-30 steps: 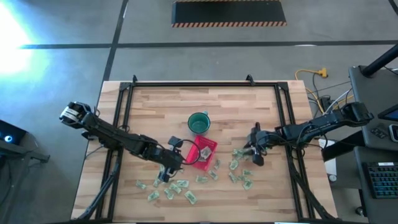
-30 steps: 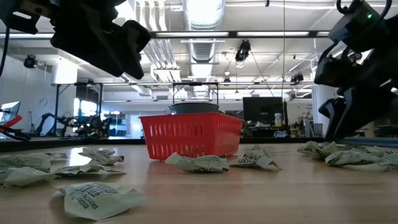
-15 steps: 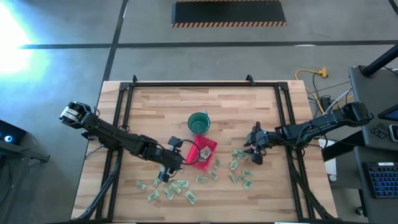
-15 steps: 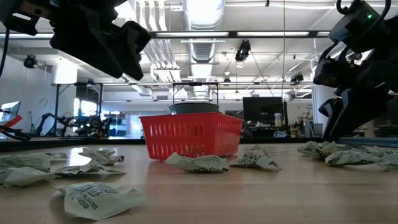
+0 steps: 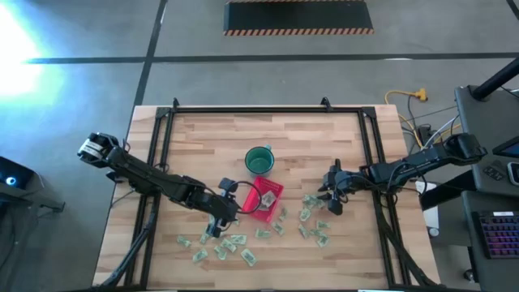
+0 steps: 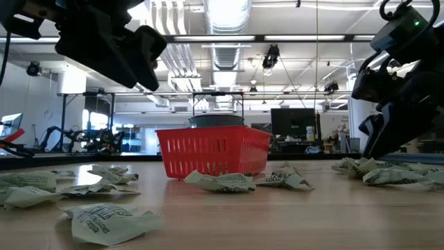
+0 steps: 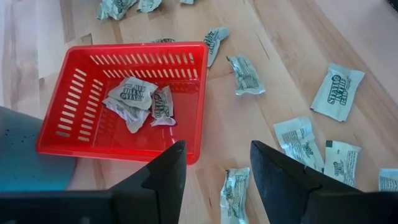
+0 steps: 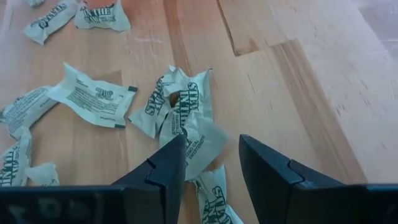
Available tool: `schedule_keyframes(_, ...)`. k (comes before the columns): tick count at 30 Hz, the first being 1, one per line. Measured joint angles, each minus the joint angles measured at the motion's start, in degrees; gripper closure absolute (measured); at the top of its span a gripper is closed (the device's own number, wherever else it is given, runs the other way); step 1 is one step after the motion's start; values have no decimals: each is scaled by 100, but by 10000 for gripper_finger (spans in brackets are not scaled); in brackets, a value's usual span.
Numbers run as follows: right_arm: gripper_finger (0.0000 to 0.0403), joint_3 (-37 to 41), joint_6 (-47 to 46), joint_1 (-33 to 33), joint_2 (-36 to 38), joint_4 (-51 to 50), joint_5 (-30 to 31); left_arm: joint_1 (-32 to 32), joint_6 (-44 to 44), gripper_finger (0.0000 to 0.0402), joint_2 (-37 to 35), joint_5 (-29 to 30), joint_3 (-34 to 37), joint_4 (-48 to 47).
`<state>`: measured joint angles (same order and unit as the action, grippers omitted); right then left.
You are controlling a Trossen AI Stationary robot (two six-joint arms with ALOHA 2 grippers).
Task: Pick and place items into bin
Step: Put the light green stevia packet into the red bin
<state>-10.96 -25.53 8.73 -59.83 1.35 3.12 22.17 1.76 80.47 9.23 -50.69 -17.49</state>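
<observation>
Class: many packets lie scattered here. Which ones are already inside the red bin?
The three crumpled packets clustered on the red bin's floor; every other packet lies on the bare wooden table.

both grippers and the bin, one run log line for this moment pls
left gripper: open, empty, beside red bin | right gripper: open, above packets | bin: a few packets inside | table: many left

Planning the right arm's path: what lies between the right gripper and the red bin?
High view: a few packets on bare wood between right gripper and red bin.
</observation>
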Motion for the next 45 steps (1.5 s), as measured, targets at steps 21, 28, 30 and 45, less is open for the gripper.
schedule_keyframes(21, 275, 296, -131, 2, -45, 680, 37, -4, -153, 240, 0, 0, 32, -12)
schedule_keyframes(28, 274, 380, -100, 4, -622, 1192, 11, -4, -155, 240, 0, 0, 35, -25)
schedule_keyframes(30, 278, 347, -82, 3, -781, 1238, 25, -4, -155, 240, 0, 0, 37, -20)
schedule_keyframes(45, 392, 140, 774, 4, -887, 1106, -32, 2, -155, 240, 0, 2, 37, -64)
